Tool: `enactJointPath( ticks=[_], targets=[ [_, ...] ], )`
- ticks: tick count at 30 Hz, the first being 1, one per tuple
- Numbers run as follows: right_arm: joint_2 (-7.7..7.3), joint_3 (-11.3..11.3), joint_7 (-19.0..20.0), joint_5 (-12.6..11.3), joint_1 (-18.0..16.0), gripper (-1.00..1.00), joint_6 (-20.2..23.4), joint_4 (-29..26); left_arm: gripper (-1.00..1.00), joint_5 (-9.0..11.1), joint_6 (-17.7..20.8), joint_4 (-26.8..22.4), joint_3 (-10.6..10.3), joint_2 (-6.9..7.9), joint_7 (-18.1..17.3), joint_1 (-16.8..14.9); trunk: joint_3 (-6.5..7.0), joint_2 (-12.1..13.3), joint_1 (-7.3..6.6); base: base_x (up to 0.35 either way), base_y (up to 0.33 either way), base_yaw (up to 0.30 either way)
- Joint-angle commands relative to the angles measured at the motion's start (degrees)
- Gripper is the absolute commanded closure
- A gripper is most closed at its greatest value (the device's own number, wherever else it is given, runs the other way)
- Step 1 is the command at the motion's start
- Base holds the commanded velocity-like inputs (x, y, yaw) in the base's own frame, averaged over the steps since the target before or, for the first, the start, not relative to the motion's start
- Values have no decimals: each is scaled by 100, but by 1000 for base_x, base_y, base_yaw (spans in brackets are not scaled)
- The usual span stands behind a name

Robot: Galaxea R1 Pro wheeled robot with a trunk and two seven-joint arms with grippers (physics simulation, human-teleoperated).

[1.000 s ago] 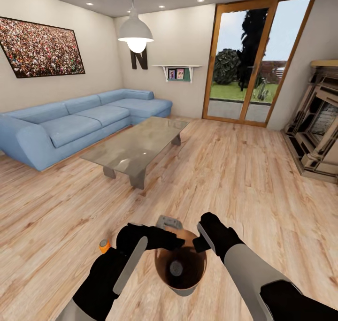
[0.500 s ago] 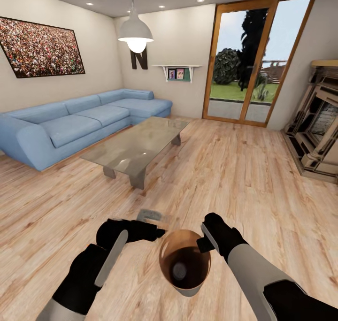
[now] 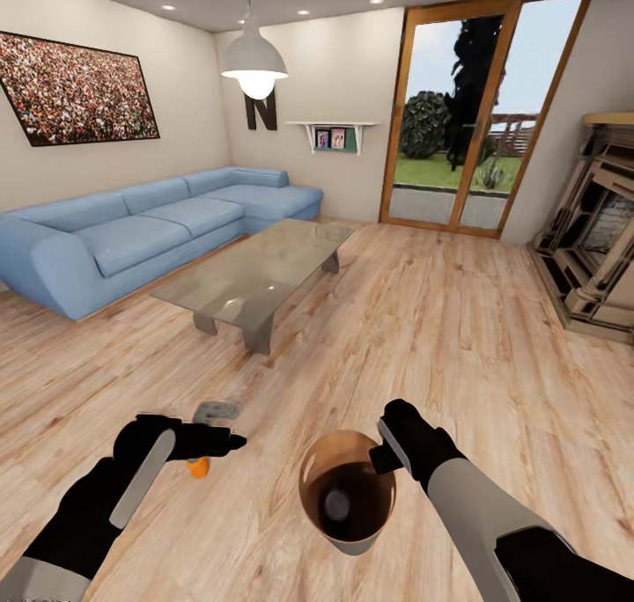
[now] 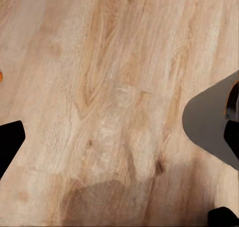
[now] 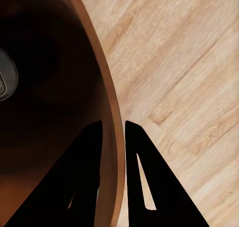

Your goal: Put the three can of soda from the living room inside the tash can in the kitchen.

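Soda cans, small orange cylinders with grey metal tops, are in two places: one can (image 3: 336,502) lies at the bottom of the round copper-brown trash bin (image 3: 310,461), with only its grey top showing, and another can (image 3: 198,467) stands on the light wood floor (image 3: 423,338) just under the left gripper (image 3: 220,426).

The bin is held above the floor by the right gripper (image 3: 380,444). In the right wrist view its two black fingers (image 5: 139,182) are pressed on the thin bin wall (image 5: 112,112), one inside and one outside, so it pinches the rim. The dark brown inside of the bin is otherwise bare.

The left gripper hangs over the floor, well apart from the bin. In the left wrist view its fingers stand wide from each other with floor boards and part of the bin's grey outside between them.

Around the arms the floor gives much free room. Farther ahead stands the glass coffee table (image 3: 255,276), behind it the long blue corner sofa (image 3: 132,232), and at the right the brick fireplace (image 3: 599,232).
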Motion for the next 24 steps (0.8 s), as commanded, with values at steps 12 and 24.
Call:
enactJointPath(
  ticks=[12, 24],
  targets=[
    [3, -27, 84, -100, 28, 100, -235, -70, -100, 38, 0, 1023, 17, 61, 59, -3, 1, 0, 0, 0, 0, 0],
    [12, -310, 98, -105, 29, 100, -207, -82, -100, 35, -749, 1616, 3, 70, 83, 11, 1, 0, 0, 0, 0, 9]
  ],
)
